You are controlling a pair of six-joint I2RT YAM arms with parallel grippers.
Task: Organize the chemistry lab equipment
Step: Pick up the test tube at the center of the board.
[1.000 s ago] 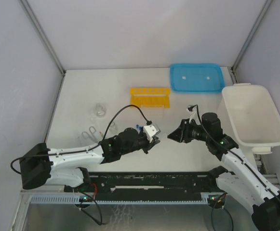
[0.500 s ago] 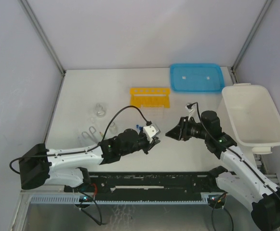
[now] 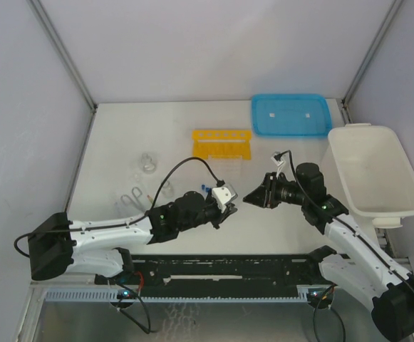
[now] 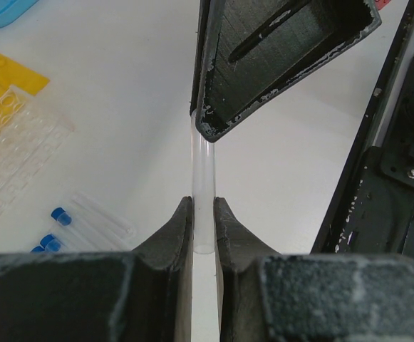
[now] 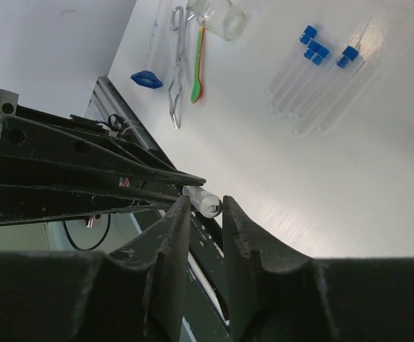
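A: Item one, the grippers?

B: Left gripper (image 3: 229, 206), centre of the white table (image 3: 157, 135), jaws pressed together on a bare clear tube (image 4: 204, 187) whose free end points at the right gripper (image 3: 251, 198). Right gripper sits just at 3 o'clock of it, jaws a narrow gap apart. The right wrist view shows the tube's white end (image 5: 203, 202) just before that gap; whether the fingers touch it I cannot tell.

A: Item two, task pieces?

B: Yellow tube rack (image 3: 223, 144) at 12 o'clock from the left gripper, well apart. Blue-capped tubes (image 5: 312, 68) lying flat in a loose group just beside the left gripper. At 9 to 10 o'clock: thin metal tongs (image 3: 130, 197), green-tipped stick (image 5: 199, 63) alongside them, small glass vessels (image 3: 147, 162) a little farther back.

A: Item three, edges and open room?

B: White tub (image 3: 375, 169) along the right edge, at 3 o'clock of the right arm. Blue lid (image 3: 290, 115) at the far right corner. Open tabletop lies across the far left. A black rail (image 3: 221, 271) runs along the near edge.

A: Item four, surroundings?

B: Plain pale walls (image 3: 214, 50) on three sides, metal corner posts (image 3: 64, 55) at the back.
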